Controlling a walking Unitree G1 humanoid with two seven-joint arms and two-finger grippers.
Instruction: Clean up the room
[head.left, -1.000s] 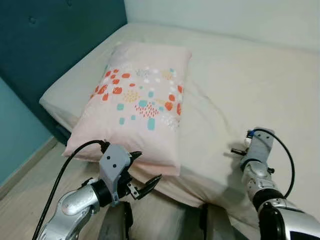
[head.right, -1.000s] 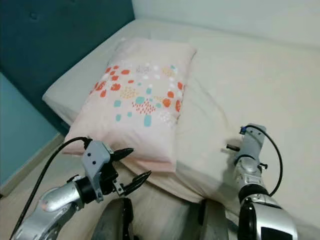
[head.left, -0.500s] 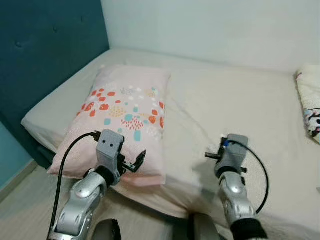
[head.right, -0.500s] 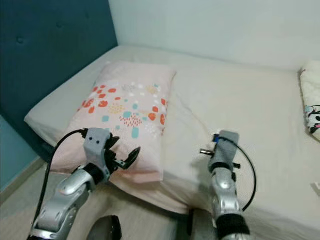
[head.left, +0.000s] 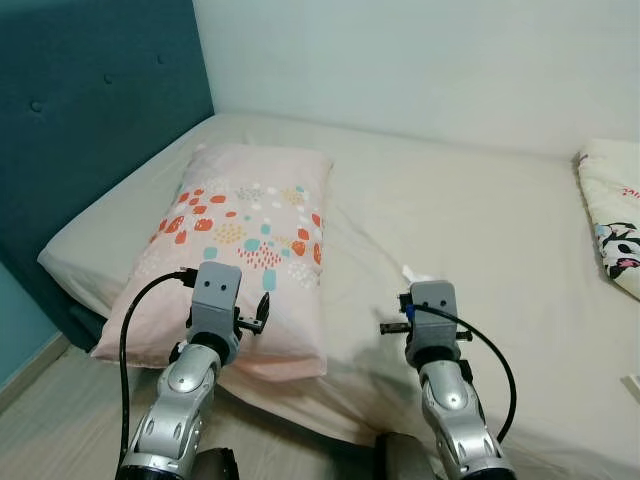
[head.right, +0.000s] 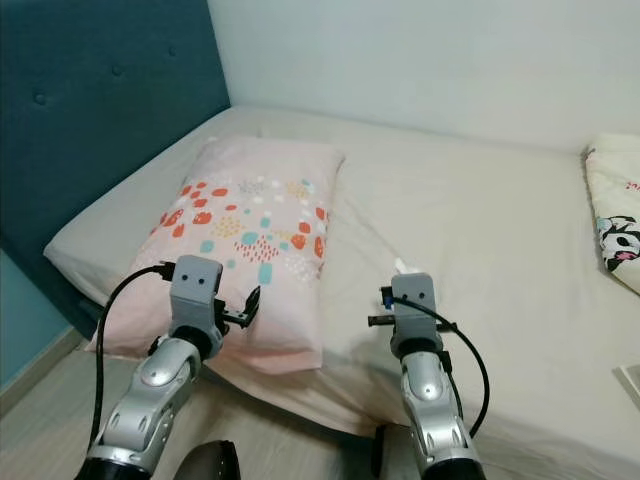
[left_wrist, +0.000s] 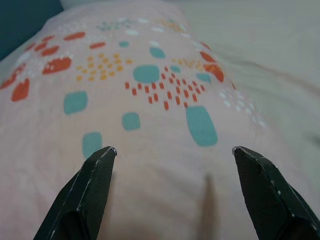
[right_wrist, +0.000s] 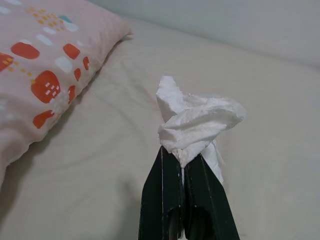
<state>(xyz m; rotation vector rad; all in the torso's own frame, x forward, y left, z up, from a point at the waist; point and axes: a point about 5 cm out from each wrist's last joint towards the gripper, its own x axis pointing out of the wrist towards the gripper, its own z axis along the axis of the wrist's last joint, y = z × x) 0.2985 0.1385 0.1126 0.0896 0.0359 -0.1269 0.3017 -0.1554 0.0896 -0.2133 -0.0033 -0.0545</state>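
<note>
A pink pillow (head.left: 250, 225) with red and teal dots lies on the left part of the cream bed (head.left: 480, 210). My left gripper (left_wrist: 174, 151) is open and points at the pillow's near end from just above it, with nothing between its fingers (left_wrist: 97, 172). My right gripper (right_wrist: 181, 156) is shut on a crumpled white tissue (right_wrist: 197, 122), held a little above the sheet to the right of the pillow. In the left eye view the tissue (head.left: 409, 273) peeks out beyond the right wrist block (head.left: 432, 305).
A teal padded headboard (head.left: 90, 110) stands along the bed's left side. A white cushion with a panda print (head.left: 612, 225) lies at the bed's right edge. Pale wooden floor (head.left: 40, 420) shows at the lower left, in front of the mattress edge.
The camera has lifted, so more of the bed and the wall show. Both arms have swung forward over the bed's near edge, the right one also rising; the left gripper now points at the pillow.
</note>
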